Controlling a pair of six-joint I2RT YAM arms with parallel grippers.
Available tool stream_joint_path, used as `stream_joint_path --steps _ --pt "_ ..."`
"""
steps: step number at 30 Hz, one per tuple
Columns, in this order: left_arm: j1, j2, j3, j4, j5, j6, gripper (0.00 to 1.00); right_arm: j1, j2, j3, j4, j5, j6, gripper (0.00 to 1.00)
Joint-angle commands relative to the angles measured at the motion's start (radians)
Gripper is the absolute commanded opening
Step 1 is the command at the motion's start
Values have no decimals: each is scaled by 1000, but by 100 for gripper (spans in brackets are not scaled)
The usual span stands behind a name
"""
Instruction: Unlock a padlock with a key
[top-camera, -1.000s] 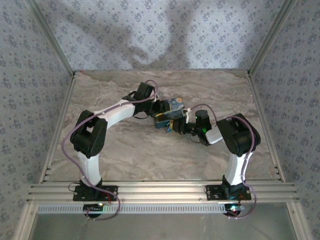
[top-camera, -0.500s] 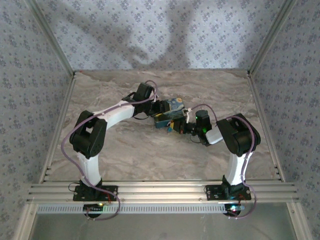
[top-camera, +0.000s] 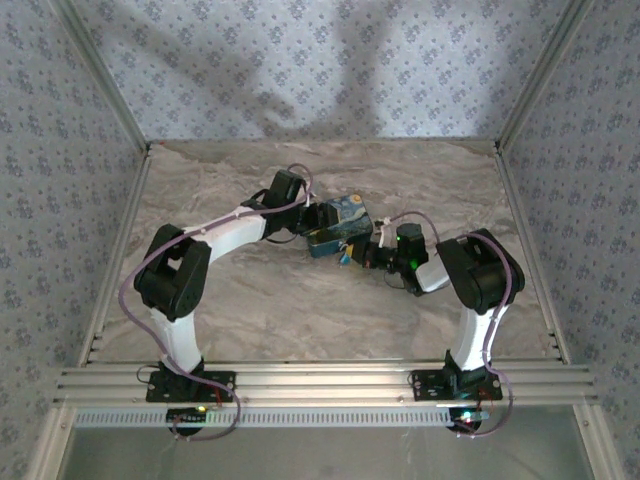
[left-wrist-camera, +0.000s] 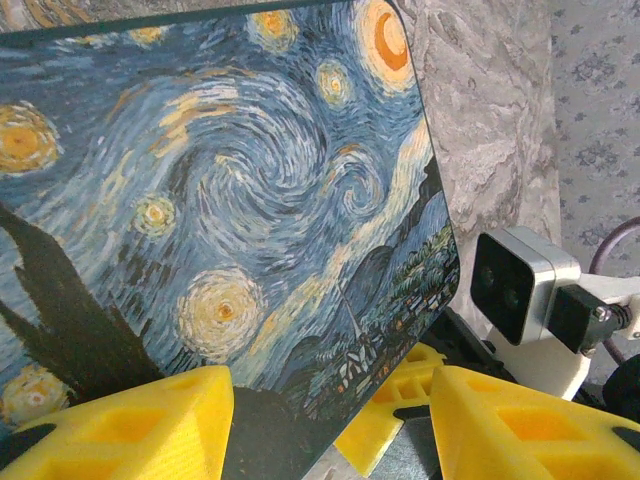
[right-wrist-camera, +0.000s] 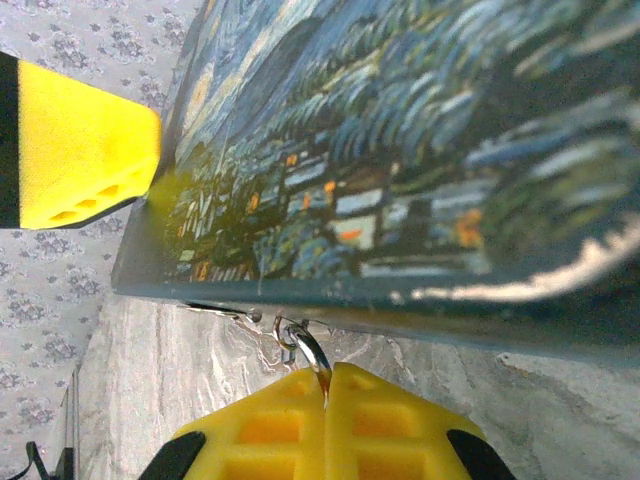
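Note:
A blue-and-yellow starry-night tin box (top-camera: 340, 222) (left-wrist-camera: 230, 180) sits tilted at mid-table. My left gripper (top-camera: 312, 220) (left-wrist-camera: 330, 380) is shut on it, yellow fingers (left-wrist-camera: 120, 420) on either side of its near corner. My right gripper (top-camera: 352, 255) (right-wrist-camera: 328, 372) is shut on the padlock's curved metal shackle. The shackle hooks through a small ring (right-wrist-camera: 287, 333) just under the tin's lower edge (right-wrist-camera: 400, 305). The padlock itself is partly hidden. The left gripper's finger (right-wrist-camera: 80, 140) presses the tin's far side.
The marble tabletop (top-camera: 300, 310) is bounded by patterned walls and aluminium posts (top-camera: 120, 250). The right wrist's camera housing (left-wrist-camera: 520, 290) sits close beside the tin. A rail (top-camera: 320, 385) runs along the near edge.
The right gripper's jaws have closed on the padlock's shackle. The right wrist has turned and edged right, away from the tin. The left arm has shifted slightly, still holding the tin.

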Motion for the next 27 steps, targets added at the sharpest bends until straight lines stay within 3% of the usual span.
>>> stream_joint_path --steps 1,27 --pt "-10 -5 -55 -79 -5 -11 55 -10 -25 -7 -6 22 37 3" --pt "-29 -31 -113 -44 -13 -33 55 -12 -39 6 39 95 183 3"
